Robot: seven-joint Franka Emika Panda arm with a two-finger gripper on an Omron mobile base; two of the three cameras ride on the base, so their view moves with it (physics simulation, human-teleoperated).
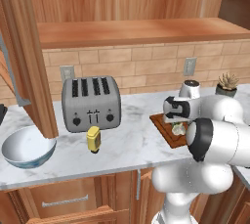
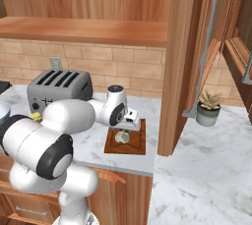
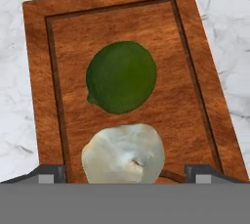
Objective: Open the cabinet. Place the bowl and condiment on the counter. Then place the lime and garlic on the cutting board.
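In the hand view the reddish cutting board lies on the white marble counter. A dark green lime rests at its middle, and the whitish garlic sits on the board just before it. My gripper hangs straight over the garlic, open, with a gap between each fingertip and the bulb. The left base view has the garlic under my hand on the board. The white and blue bowl and the yellow condiment stand on the counter to the left. The cabinet door is swung open.
A silver toaster stands behind the condiment against the brick wall. A small potted plant sits at the back right. In the right base view the open cabinet door hangs just right of the board, reaching down near the counter's edge.
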